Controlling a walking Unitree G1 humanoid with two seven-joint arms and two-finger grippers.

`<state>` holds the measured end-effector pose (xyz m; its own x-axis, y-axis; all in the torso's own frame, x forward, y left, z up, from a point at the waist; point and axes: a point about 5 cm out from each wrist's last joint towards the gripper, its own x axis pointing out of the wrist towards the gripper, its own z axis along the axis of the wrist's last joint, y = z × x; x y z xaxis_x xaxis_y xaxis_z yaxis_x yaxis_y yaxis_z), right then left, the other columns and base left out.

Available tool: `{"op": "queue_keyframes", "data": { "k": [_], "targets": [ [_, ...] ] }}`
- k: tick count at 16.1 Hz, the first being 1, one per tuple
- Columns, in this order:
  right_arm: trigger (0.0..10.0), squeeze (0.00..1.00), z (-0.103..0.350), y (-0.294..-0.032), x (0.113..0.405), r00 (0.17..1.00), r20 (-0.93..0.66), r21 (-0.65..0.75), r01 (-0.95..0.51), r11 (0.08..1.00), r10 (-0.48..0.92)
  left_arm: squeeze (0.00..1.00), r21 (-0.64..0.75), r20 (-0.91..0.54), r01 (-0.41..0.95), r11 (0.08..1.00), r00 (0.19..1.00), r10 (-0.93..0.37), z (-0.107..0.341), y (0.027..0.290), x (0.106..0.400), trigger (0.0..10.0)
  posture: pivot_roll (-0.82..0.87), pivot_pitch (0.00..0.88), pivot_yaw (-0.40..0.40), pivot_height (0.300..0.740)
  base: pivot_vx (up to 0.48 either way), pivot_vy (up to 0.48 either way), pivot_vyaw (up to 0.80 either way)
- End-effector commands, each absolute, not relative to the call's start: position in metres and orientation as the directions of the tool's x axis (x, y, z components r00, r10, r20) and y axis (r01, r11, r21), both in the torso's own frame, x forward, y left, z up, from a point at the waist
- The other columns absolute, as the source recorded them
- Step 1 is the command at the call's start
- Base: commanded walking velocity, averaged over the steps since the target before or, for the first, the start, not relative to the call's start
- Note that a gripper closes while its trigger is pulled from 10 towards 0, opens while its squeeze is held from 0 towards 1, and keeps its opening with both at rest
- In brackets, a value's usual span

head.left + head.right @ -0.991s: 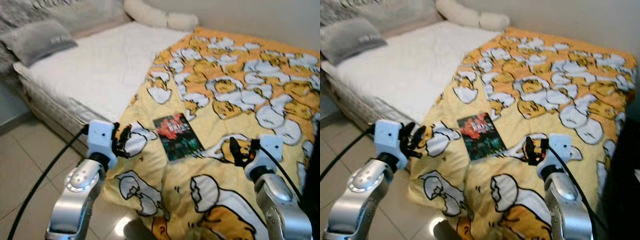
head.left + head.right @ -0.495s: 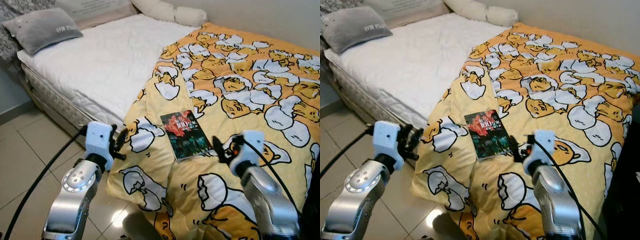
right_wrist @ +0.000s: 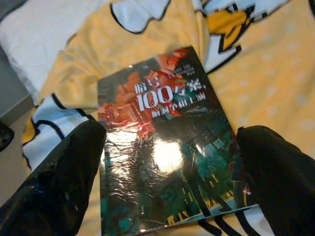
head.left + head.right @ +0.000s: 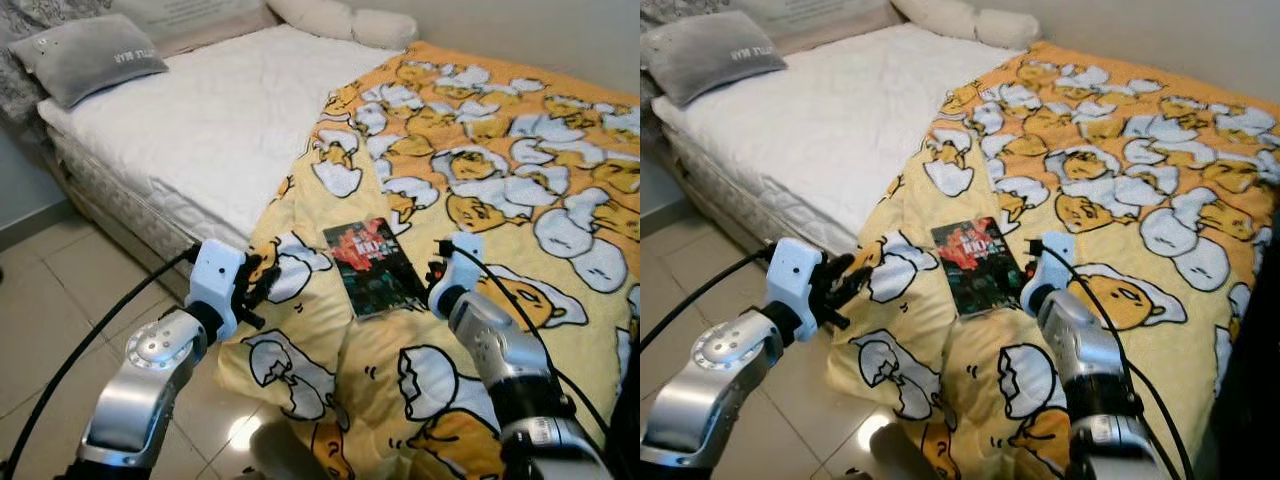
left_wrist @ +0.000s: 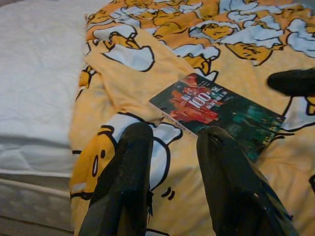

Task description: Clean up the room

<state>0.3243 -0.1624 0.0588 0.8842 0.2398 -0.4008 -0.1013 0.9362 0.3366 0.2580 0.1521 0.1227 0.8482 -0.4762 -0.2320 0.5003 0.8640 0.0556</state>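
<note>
Step in hand, as judged: picking the book (image 4: 373, 266) off the bed (image 4: 200, 130). The right claw (image 3: 167, 187) is spread wide, its two fingers (image 3: 54, 187) straddling the near end of the book and holding nothing. To do this well, the claw should come down squarely so both fingers land outside the book's long edges, and press slightly into the soft blanket (image 4: 500, 180) before closing. The cover appears glossy and may slip, so a firm close across the width is advisable. Loose blanket folds beside the book could be caught in the grip; that should be checked before lifting.

The left claw (image 5: 172, 162) hangs at the near left edge of the blanket, partly open and empty, pointing toward the book and apart from it.

The book lies flat, cover up, on the yellow egg-patterned blanket near the foot of the bed. It is a thin paperback with a dark green and red cover and white lettering, shiny under the light.

A grey pillow (image 4: 85, 65) rests on the far left of the white mattress.
</note>
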Motion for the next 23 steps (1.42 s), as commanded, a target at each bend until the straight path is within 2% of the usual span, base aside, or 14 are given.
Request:
{"op": "queue_keyframes", "data": {
  "k": [1,4,9,12,13,14,15,19,20,23],
  "targets": [
    [10.0,1.0,0.058,-0.166,0.33,0.89,-0.404,0.341,-0.068,0.938,0.212,0.02,0.05,-0.227,0.525,0.85,0.835,-0.502,0.13,0.152,0.256,10.0,0.02,0.0,0.047,0.74,0.0,0.0,0.0],
    [10.0,1.0,0.054,-0.17,0.34,0.9,-0.415,0.379,0.035,0.925,0.136,0.02,0.061,-0.248,0.574,0.817,0.801,-0.544,0.138,0.155,0.248,10.0,0.05,0.075,0.085,0.74,0.0,0.0,0.0],
    [10.0,1.0,0.051,-0.185,0.344,0.891,-0.453,0.367,0.161,0.916,0.025,0.02,0.041,-0.312,0.602,0.798,0.766,-0.562,0.137,0.157,0.226,10.0,0.07,0.153,0.121,0.74,0.0,0.0,0.0],
    [10.0,1.0,0.049,-0.193,0.343,0.884,-0.467,0.372,0.196,0.907,0.0,0.02,0.031,-0.332,0.603,0.797,0.758,-0.561,0.137,0.159,0.221,10.0,0.07,0.17,0.126,0.74,0.0,0.0,0.0],
    [10.0,0.96,0.049,-0.197,0.342,0.884,-0.467,0.402,0.214,0.89,-0.001,0.02,0.027,-0.342,0.601,0.799,0.756,-0.558,0.136,0.16,0.218,10.0,0.07,0.176,0.125,0.74,0.0,0.0,0.0],
    [10.0,0.6,0.048,-0.199,0.341,0.883,-0.47,0.427,0.224,0.876,0.003,0.02,0.026,-0.344,0.6,0.8,0.757,-0.556,0.136,0.16,0.217,10.0,0.07,0.176,0.123,0.74,0.0,0.0,0.0],
    [10.0,0.0,0.044,-0.201,0.338,0.873,-0.488,0.479,0.241,0.844,0.027,0.02,0.024,-0.347,0.597,0.802,0.757,-0.553,0.136,0.16,0.217,10.0,0.07,0.176,0.12,0.74,0.0,0.0,0.0],
    [10.0,0.0,0.027,-0.199,0.324,0.817,-0.566,0.62,0.331,0.711,0.113,0.02,0.016,-0.35,0.587,0.809,0.762,-0.545,0.136,0.161,0.216,10.0,0.06,0.178,0.112,0.74,0.0,0.0,0.0],
    [10.0,0.0,0.022,-0.195,0.319,0.806,-0.571,0.672,0.349,0.653,0.157,0.02,0.014,-0.352,0.585,0.811,0.762,-0.543,0.135,0.161,0.215,10.0,0.06,0.178,0.111,0.74,0.0,0.0,0.0],
    [10.0,0.0,0.024,-0.192,0.32,0.816,-0.537,0.728,0.318,0.607,0.216,0.02,0.017,-0.351,0.579,0.815,0.767,-0.538,0.135,0.161,0.217,10.0,0.06,0.168,0.108,0.74,0.0,0.0,0.0]
  ]
}}
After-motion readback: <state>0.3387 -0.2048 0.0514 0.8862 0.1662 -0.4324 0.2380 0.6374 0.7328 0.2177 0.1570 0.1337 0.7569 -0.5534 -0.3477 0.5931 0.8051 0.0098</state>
